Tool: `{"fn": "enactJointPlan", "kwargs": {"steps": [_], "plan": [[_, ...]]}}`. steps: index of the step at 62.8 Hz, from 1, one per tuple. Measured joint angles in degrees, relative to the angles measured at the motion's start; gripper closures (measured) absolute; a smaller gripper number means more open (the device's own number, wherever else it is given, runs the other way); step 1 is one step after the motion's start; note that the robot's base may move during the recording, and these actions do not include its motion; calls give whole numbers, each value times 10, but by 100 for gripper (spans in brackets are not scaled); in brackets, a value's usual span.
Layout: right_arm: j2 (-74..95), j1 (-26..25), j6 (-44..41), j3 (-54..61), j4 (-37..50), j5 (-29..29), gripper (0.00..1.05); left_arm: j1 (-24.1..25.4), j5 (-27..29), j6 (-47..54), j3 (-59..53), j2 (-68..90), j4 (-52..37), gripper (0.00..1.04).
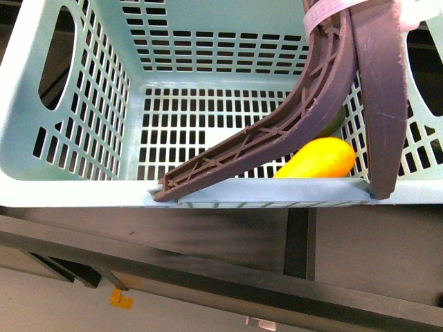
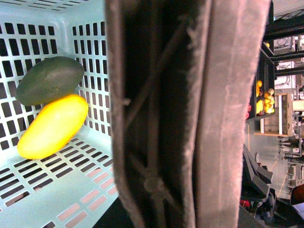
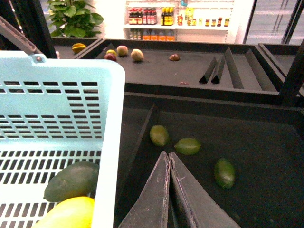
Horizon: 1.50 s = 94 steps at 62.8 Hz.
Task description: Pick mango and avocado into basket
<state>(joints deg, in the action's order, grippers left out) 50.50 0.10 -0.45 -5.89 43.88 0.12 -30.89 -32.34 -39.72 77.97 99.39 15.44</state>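
Lower right of the front view: we see the mango (image 1: 320,159) lying on the floor of the basket (image 1: 90,104), against its near wall, with a sliver of the avocado (image 1: 334,123) behind the brown handles (image 1: 277,131).
Fruit position: in the left wrist view, at the left of the frame, the avocado (image 2: 50,80) lies beside the mango (image 2: 53,126), touching, in a corner of the basket.
Task progress: we judge both fruits are already in.
Handling: we judge both firm, smooth and prone to roll; we would grip across the middle.
Right gripper (image 3: 169,159): closed on nothing, outside the basket over a dark shelf (image 3: 266,142) with loose green fruit (image 3: 187,145).
Left gripper: not visible, so we cannot tell.
Writing: bottles on distant store shelves (image 3: 161,16), labels unreadable.
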Motion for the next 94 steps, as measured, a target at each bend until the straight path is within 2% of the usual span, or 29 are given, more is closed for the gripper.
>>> {"fn": "enactJointPlan", "kwargs": {"steps": [10,18,58,83,88,94], "plan": [[-56,0,0,19,-37,0,103,0,0,0,0,0,0,90],[-71,0,0,47,-23,0,103,0,0,0,0,0,0,90],[-330,0,0,49,-263,-1,103,0,0,0,0,0,0,90],[-403,0,0,49,-337,-1,103,0,0,0,0,0,0,90],[-480,0,0,49,-429,-1,103,0,0,0,0,0,0,90],[-500,0,0,49,-437,-1,103,0,0,0,0,0,0,90]]}}
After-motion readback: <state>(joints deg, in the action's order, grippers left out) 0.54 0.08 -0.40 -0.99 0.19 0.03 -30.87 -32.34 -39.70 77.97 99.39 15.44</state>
